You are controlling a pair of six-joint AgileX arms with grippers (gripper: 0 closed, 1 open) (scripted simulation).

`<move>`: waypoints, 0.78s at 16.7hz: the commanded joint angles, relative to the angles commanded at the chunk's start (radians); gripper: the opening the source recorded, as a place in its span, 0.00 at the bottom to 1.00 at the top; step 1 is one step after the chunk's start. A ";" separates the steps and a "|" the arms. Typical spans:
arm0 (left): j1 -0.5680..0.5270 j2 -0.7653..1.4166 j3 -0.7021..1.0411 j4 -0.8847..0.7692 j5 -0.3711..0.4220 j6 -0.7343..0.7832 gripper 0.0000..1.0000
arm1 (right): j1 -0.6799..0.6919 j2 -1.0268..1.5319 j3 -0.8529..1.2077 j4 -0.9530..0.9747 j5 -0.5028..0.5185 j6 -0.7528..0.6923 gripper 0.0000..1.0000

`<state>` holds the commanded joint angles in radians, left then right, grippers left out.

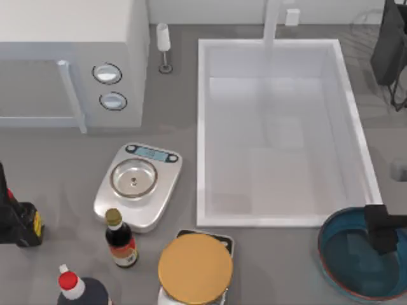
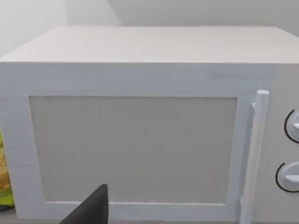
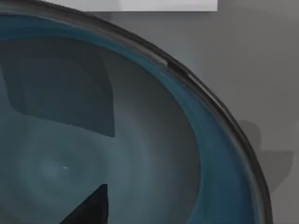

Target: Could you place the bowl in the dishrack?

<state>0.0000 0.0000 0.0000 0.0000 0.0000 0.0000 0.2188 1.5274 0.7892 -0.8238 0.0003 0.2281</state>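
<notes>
The bowl (image 1: 353, 257), wide, shallow and teal-blue with a thin dark rim, rests on the counter at the front right corner, just right of the sink's front corner. My right gripper (image 1: 381, 230) hangs over the bowl's back right part, close above its inside. The right wrist view looks into the bowl (image 3: 154, 154) from very near, with a dark part of the gripper at the picture's edge. My left arm (image 1: 19, 219) stays parked at the table's left edge, its wrist camera facing the microwave (image 2: 135, 140). A faint wire outline (image 1: 370, 25) at the back right may be the dishrack; I cannot tell.
A white sink (image 1: 201, 127) with a faucet (image 1: 272, 22) fills the middle right. The microwave (image 1: 70, 57) stands back left. In front lie a silver scale (image 1: 137, 184), a dark sauce bottle (image 1: 119, 240), a scale with a golden disc (image 1: 195, 268) and a red-capped bottle (image 1: 73, 286).
</notes>
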 joint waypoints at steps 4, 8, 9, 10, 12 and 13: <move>0.000 0.000 0.000 0.000 0.000 0.000 1.00 | 0.002 0.024 -0.045 0.060 0.000 0.002 1.00; 0.000 0.000 0.000 0.000 0.000 0.000 1.00 | 0.002 0.024 -0.045 0.060 0.000 0.002 0.92; 0.000 0.000 0.000 0.000 0.000 0.000 1.00 | 0.002 0.024 -0.045 0.060 0.000 0.002 0.85; 0.000 0.000 0.000 0.000 0.000 0.000 1.00 | 0.002 0.024 -0.045 0.060 0.000 0.002 0.77; 0.000 0.000 0.000 0.000 0.000 0.000 1.00 | 0.002 0.024 -0.045 0.060 0.000 0.002 0.62; 0.000 0.000 0.000 0.000 0.000 0.000 1.00 | 0.002 0.024 -0.045 0.060 0.000 0.002 0.55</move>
<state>0.0000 0.0000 0.0000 0.0000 0.0000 0.0000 0.2205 1.5515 0.7442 -0.7636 0.0003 0.2302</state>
